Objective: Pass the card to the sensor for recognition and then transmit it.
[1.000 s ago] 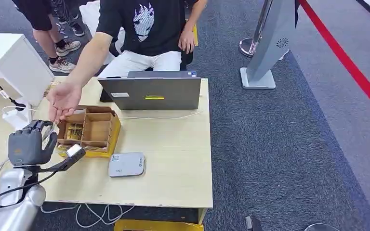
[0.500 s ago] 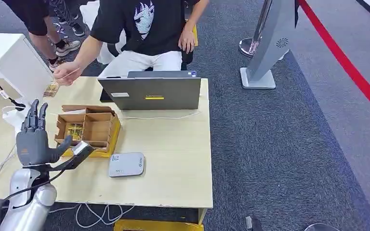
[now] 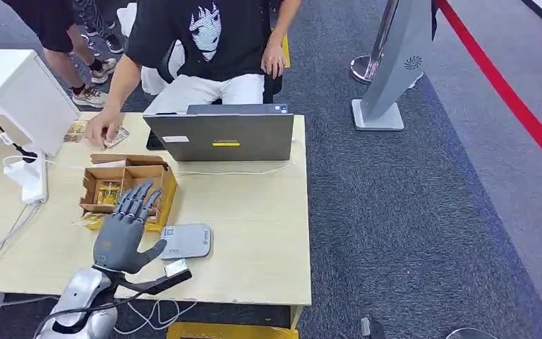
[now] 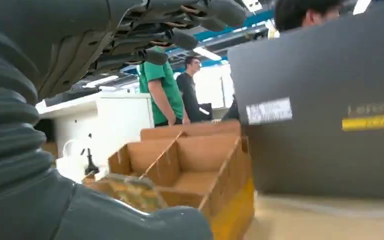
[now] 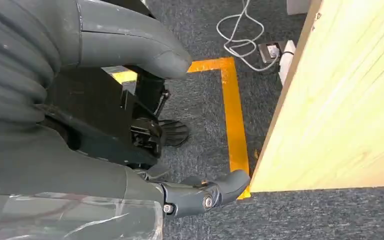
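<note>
Wooden table (image 3: 254, 233), carpeted room: left hand (image 3: 123, 229) hovering open, fingers spread, empty; card (image 3: 116, 137), probably, lying far-left under person's hand (image 3: 102, 131); sensor (image 3: 185, 241) sitting just right.

Wood table (image 3: 254, 233) w/ laptop (image 3: 220, 135), cardboard box (image 3: 128, 185), sensor (image 3: 185, 241).

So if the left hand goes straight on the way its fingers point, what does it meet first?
Probably the laptop's lid: the left hand hangs open with fingertips already over the box's near edge. Height is unclear.
</note>
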Motion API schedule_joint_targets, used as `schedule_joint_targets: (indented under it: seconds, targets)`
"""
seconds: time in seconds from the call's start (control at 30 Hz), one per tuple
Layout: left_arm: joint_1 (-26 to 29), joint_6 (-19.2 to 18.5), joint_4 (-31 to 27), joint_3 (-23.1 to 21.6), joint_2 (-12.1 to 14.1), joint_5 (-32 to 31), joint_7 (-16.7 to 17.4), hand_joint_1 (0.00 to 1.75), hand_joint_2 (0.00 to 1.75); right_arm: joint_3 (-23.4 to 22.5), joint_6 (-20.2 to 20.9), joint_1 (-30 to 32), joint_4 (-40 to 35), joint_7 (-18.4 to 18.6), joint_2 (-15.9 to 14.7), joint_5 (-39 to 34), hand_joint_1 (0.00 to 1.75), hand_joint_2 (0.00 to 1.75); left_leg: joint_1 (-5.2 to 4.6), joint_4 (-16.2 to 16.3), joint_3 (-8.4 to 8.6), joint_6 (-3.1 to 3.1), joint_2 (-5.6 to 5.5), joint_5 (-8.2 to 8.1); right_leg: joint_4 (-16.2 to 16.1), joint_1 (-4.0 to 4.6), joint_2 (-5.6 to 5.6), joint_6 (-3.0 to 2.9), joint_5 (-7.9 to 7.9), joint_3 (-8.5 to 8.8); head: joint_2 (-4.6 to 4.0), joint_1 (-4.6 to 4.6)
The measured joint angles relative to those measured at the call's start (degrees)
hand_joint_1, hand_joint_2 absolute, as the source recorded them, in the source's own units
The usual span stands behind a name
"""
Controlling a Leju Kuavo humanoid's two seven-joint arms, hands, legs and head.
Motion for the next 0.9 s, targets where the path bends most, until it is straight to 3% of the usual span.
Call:
schedule_joint_targets:
  seconds: [0.1,0.27,0.43,0.9]
  targets:
    - [0.03,1.25,0.96,-0.64,2.02,-6.80,4.22,0.00,1.75,0.07,-0.02,0.00,0.00,0.09,0.00,0.00,0.00,1.75,0.00,0.00,0.00,0.00,0.00,0.00,0.00,0.00,0.00,0.00,0.00,0.00,-0.02,0.00]
    - [-0.23,6.25,3.80,-0.66,3.98,-11.60,7.79,0.00,1.75,0.22,-0.11,-0.01,0.00,0.11,0.00,-0.11,0.00,1.75,0.00,0.00,0.00,0.00,0.00,0.00,0.00,-0.01,0.00,0.00,0.00,0.01,0.00,0.00]
    - [-1.11,9.62,6.69,-0.50,4.46,-12.14,9.17,0.00,1.75,0.61,-0.28,-0.02,0.00,0.26,0.00,-0.24,0.00,1.75,-0.01,0.00,0.00,0.00,-0.02,0.00,0.00,-0.01,-0.02,0.00,0.00,0.01,-0.02,0.00]
    - [-6.66,9.51,16.40,0.68,4.20,-10.20,9.08,0.00,1.75,1.22,-0.28,-0.05,0.00,0.68,0.00,-0.22,0.00,1.75,0.00,0.00,-0.01,-0.01,-0.02,0.01,0.01,-0.01,-0.02,0.00,0.00,-0.01,-0.02,0.00]
